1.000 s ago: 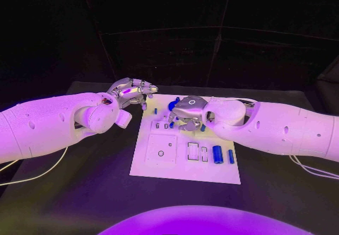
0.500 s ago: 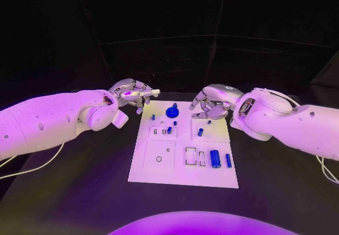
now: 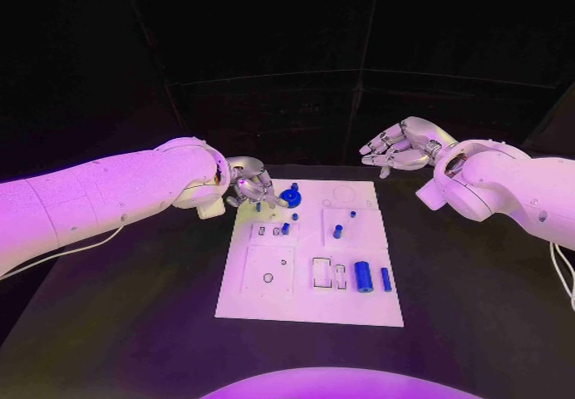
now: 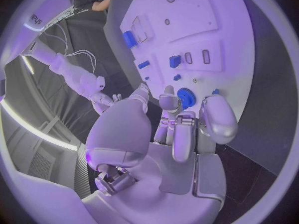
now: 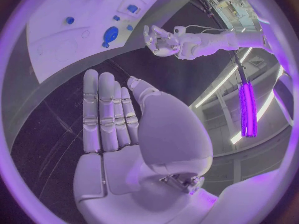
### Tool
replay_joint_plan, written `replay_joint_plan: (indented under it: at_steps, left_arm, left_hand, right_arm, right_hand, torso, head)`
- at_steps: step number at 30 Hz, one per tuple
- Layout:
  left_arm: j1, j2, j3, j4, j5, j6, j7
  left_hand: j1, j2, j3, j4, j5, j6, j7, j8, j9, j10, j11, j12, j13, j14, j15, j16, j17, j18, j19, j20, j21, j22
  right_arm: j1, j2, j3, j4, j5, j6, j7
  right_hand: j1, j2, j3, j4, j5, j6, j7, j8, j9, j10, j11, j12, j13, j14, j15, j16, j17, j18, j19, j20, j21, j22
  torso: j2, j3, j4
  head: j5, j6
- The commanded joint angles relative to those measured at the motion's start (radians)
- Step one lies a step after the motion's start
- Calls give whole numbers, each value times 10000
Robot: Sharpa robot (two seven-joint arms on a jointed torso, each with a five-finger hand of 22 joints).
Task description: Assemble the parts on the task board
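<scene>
- A black surface (image 3: 132, 332) in a dark room carries the white rectangular task board (image 3: 306, 303), its long axis running away from the robot.
- On the board the small blue parts are scattered: a round blue knob-like part (image 3: 290, 198) stands near the far left corner, a blue cylinder (image 3: 363, 276) and a slimmer blue bar (image 3: 385, 278) lie side by side in the near right area with their long axes pointing away from the robot, and a few little blue pegs (image 3: 338, 232) sit mid-board.
- The left hand (image 3: 249, 189) hovers at the board's far left edge, just beside the round blue knob; its fingers are curled loosely with nothing seen between them (the left wrist view shows the knob right off the fingertips (image 4: 169, 103), not gripped).
- The right hand (image 3: 401, 145) is raised beyond the far right corner, well apart from every part, its fingers (image 5: 107, 114) held straight together and holding nothing.
- The relation that matters, as I judge it: the knob lies just past the left hand's fingertips, toward the board's middle, so the left hand is far the nearer, and a short reach inward should meet it.
</scene>
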Motion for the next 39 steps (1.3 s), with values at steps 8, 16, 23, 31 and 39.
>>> replay_joint_plan:
  at_steps: [8, 16, 23, 31, 39]
  left_arm:
    - [64, 967, 19, -536, -1905, 1551, -2086]
    - [69, 1432, 26, -830, -1968, 1812, -2223]
    - [64, 1860, 26, -1043, -1977, 2086, -2333]
    - [62, 2019, 28, -1140, -1978, 2505, -2492]
    - [27, 2197, 28, -1319, -1983, 2709, -2609]
  left_hand:
    - [-521, 116, -898, 333, -125, 143, -96, 150, 97, 300, -65, 507, 760, 1056, -145, 30, 2628, -215, 151, -74, 538, 706]
    - [-768, 226, -1282, 338, -125, 131, -109, 171, 132, 336, -89, 607, 929, 1056, -160, 30, 2628, -243, 160, -107, 676, 887]
    - [-544, 398, -1362, 280, -123, 74, -92, 158, 145, 324, -74, 649, 1017, 1056, -149, 30, 2628, -248, 142, -105, 710, 931]
    - [-441, 452, -1421, 273, -123, 50, -81, 154, 152, 299, -64, 646, 1025, 1056, -139, 30, 2628, -251, 131, -98, 728, 957]
    - [-106, 654, -1451, 212, -114, 22, -59, 159, 172, 264, -41, 646, 1057, 1056, -117, 30, 2628, -247, 99, -73, 738, 972]
  right_arm:
    - [47, 231, 8, -390, 1862, -758, 1429]
    - [49, 349, 8, -361, 1899, -887, 1568]
    - [49, 424, 9, -268, 1905, -942, 1540]
    - [48, 466, 9, -72, 1906, -884, 1454]
    - [48, 582, 8, -94, 1905, -682, 1396]
  right_hand:
    - [139, -102, 160, 22, 113, -41, 202, -262, -21, 876, 183, -1936, -2949, 654, 231, -3015, -2024, 115, 590, 180, -2082, -1575]
    - [1, -164, -52, 92, 116, -231, 295, -408, -23, 763, 304, -2142, -3407, 697, 337, -3519, -2338, 109, 656, 290, -2555, -1924]
    - [5, -146, -174, 80, 109, -177, 273, -397, -8, 864, 283, -2140, -3631, 881, 319, -3696, -2469, 120, 847, 284, -2739, -2086]
    - [10, -110, -262, 78, 382, -181, 276, -422, -11, 908, 284, -2153, -3856, 1006, 316, -3886, -2595, 115, 1000, 272, -2931, -2247]
    - [96, -74, -243, 21, 749, -191, 284, -444, -13, 908, 289, -2174, -3983, 1056, 311, -4022, -2679, 113, 1084, 253, -3050, -2345]
  torso:
    - [17, -19, 12]
    - [28, -15, -34]
    - [58, -17, -58]
    - [61, -11, -39]
    - [48, -6, -35]
  head:
    - [-34, 1]
    - [-44, -39]
    - [-52, -61]
    - [-39, -130]
    - [-41, -140]
